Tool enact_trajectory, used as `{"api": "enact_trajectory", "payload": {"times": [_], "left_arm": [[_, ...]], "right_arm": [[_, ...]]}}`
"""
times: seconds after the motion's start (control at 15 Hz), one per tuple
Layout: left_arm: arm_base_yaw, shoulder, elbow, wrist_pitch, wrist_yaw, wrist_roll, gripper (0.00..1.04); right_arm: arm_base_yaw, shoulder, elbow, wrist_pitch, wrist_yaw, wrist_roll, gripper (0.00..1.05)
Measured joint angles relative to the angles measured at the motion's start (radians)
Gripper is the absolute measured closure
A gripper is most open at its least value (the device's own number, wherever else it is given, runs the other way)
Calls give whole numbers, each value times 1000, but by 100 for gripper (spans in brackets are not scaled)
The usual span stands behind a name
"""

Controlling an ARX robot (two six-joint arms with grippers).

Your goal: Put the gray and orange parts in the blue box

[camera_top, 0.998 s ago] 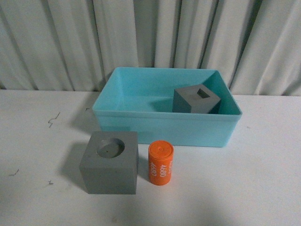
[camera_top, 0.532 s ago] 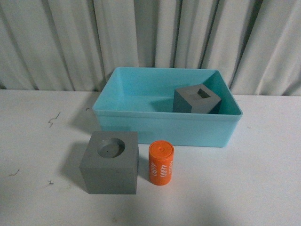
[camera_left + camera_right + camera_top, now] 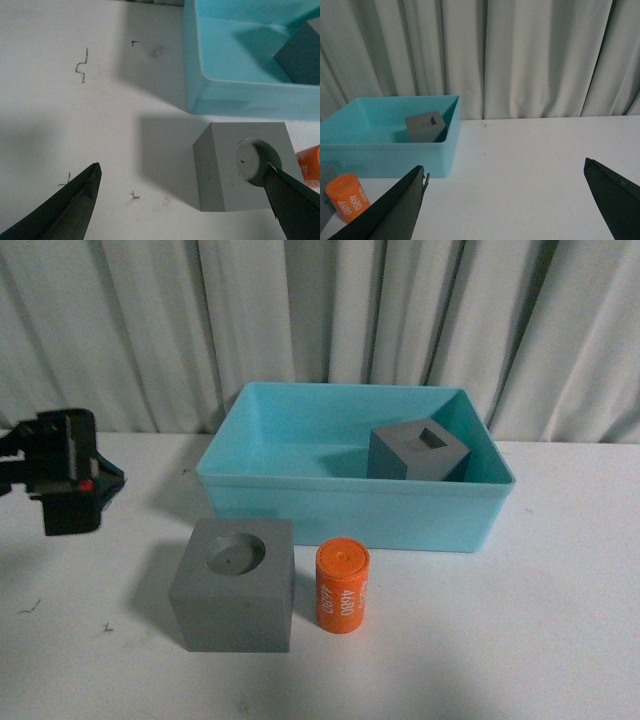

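A gray cube with a round recess (image 3: 233, 585) (image 3: 245, 175) stands on the white table in front of the blue box (image 3: 350, 483) (image 3: 195, 75) (image 3: 390, 150). An orange cylinder with white digits (image 3: 342, 587) (image 3: 310, 162) (image 3: 347, 197) stands upright just right of that cube. A second gray cube, with a square recess (image 3: 417, 452) (image 3: 300, 57) (image 3: 425, 127), lies inside the box at its right side. My left gripper (image 3: 70, 490) (image 3: 182, 169) hovers open, left of and above the round-recess cube, holding nothing. My right gripper (image 3: 504, 166) is open and empty above bare table right of the box; the front view does not show it.
A pleated pale curtain (image 3: 320, 310) closes off the back, close behind the box. Small dark scribble marks (image 3: 81, 66) dot the table's left part. Bare white table (image 3: 530, 165) stretches to the right of the box.
My left gripper has come into the front view from the left edge. The cubes, the cylinder and the box have not moved.
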Motion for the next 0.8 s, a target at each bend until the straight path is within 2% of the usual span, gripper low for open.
{"api": "enact_trajectory", "payload": {"times": [0.33,0.53,0.8], "left_arm": [[-61,183,0,121,-43,36,7],[-138,266,29,175,-77,35,7],[-159,294,43,188,-88,35,7]], "right_arm": [[0,0,0,0,0,0,6],[0,0,0,0,0,0,6],[0,0,0,0,0,0,6]]}}
